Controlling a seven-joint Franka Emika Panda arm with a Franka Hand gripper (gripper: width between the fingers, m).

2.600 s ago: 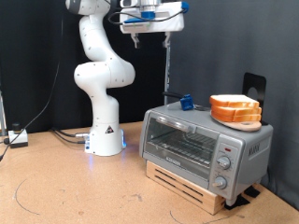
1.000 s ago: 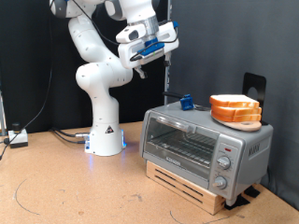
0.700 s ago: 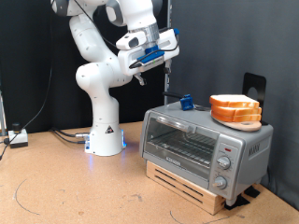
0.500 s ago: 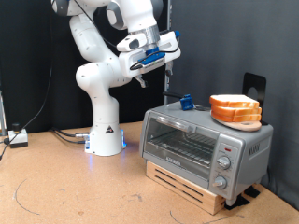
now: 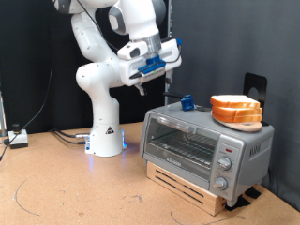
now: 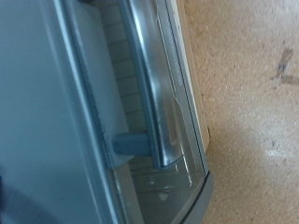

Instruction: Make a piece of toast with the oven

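The silver oven (image 5: 202, 141) stands on a wooden slat base at the exterior view's right, its glass door shut and its grey bar handle (image 5: 178, 126) across the top of the door. Three slices of toast (image 5: 236, 106) are stacked on a round beige plate (image 5: 234, 119) on the oven's roof. My gripper (image 5: 153, 81) hangs tilted in the air above and to the left of the oven, open and holding nothing. The wrist view shows no fingers, only the oven's handle (image 6: 149, 84) and glass door (image 6: 103, 121) from close above.
A small blue object (image 5: 187, 103) sits on the oven's roof near its back left. Two knobs (image 5: 225, 160) line the oven's right front. The arm's white base (image 5: 105, 141) stands behind on the brown table (image 5: 66, 187). A black bracket (image 5: 254, 86) rises behind the toast.
The hand has come down from the top of the picture and tipped over. Oven, plate and toast have not moved.
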